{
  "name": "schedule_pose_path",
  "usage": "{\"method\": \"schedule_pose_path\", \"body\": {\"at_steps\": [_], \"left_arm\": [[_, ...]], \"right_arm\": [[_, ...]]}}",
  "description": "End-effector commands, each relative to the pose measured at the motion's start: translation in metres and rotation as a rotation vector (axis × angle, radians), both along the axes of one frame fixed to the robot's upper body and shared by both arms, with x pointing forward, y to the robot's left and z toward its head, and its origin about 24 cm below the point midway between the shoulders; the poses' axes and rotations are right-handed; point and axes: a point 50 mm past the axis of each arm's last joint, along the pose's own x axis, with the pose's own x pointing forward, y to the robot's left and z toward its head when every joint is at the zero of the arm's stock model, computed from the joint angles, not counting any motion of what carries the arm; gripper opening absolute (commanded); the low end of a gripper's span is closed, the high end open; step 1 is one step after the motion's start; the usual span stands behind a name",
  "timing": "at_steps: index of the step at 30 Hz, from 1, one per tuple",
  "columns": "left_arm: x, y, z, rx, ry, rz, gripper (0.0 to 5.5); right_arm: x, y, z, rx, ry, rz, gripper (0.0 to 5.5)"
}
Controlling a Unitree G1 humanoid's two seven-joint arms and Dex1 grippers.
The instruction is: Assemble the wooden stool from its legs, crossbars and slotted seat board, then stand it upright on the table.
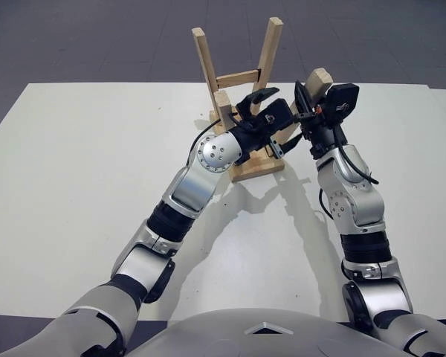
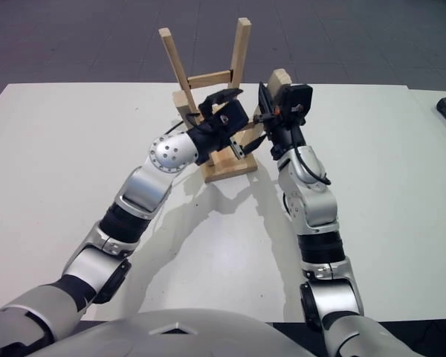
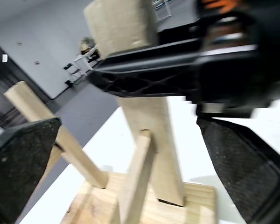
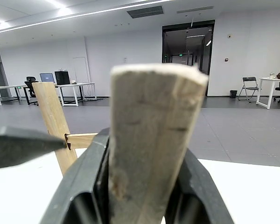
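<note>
my right gripper point(image 4: 147, 158) is pinched tight on the upper end of one stool leg point(image 1: 320, 76), a finger pressed flat against each side of the wood, the cut end standing out above my jaws. my left gripper point(image 3: 129, 122) is spread wide and holds nothing; its two dark pads point(image 3: 23, 163) stand apart on either side of that same leg, not touching it, just below the place where my right jaws clamp.

the stool point(image 2: 230, 167) sits upside down on the white table point(image 1: 97, 163), its seat board point(image 1: 256, 169) flat on the top right under my left jaws and its legs pointing up. i count four legs: the one in my right jaws, one point(image 1: 222, 100) just beside my left jaws, and two more point(image 1: 204, 59) point(image 1: 270, 46) beyond both grippers. i can make out two crossbars: one point(image 1: 238, 78) joining the two far legs, and one point(image 3: 135, 182) running out from the clamped leg between my left pads
</note>
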Motion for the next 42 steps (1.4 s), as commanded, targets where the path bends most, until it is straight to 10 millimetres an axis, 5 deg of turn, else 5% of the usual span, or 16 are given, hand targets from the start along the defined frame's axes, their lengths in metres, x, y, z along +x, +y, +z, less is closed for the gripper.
{"method": "schedule_pose_path", "body": {"at_steps": [1, 10, 15, 20, 24, 27, 32, 42], "left_arm": [[-0.058, -0.045, 0.080, -0.062, -0.324, -0.507, 5.40], [-0.060, 0.000, 0.099, -0.224, -0.097, -0.615, 5.40], [-0.057, 0.038, 0.139, -0.426, -0.164, -0.555, 5.40], [-0.031, 0.069, 0.140, -0.431, -0.193, -0.277, 5.40], [-0.001, 0.140, 0.162, -0.796, -0.334, 0.262, 5.40], [0.017, 0.182, 0.117, -0.789, -0.255, 0.675, 5.40], [0.020, 0.190, 0.055, -0.777, -0.056, 0.942, 5.40], [0.028, 0.168, 0.047, -0.746, -0.027, 0.929, 5.40]], "right_arm": [[-0.052, -0.021, -0.157, -0.250, 0.776, -0.041, 1.08], [-0.051, -0.021, -0.158, -0.241, 0.775, -0.047, 1.08], [-0.051, -0.023, -0.157, -0.243, 0.770, -0.050, 1.08], [-0.051, -0.025, -0.157, -0.248, 0.770, -0.052, 1.08], [-0.048, -0.027, -0.151, -0.227, 0.730, -0.064, 1.08], [-0.045, -0.025, -0.141, -0.188, 0.661, -0.058, 1.08], [-0.043, -0.025, -0.128, -0.140, 0.584, -0.030, 1.08], [-0.040, -0.029, -0.135, -0.182, 0.634, -0.040, 2.76]]}}
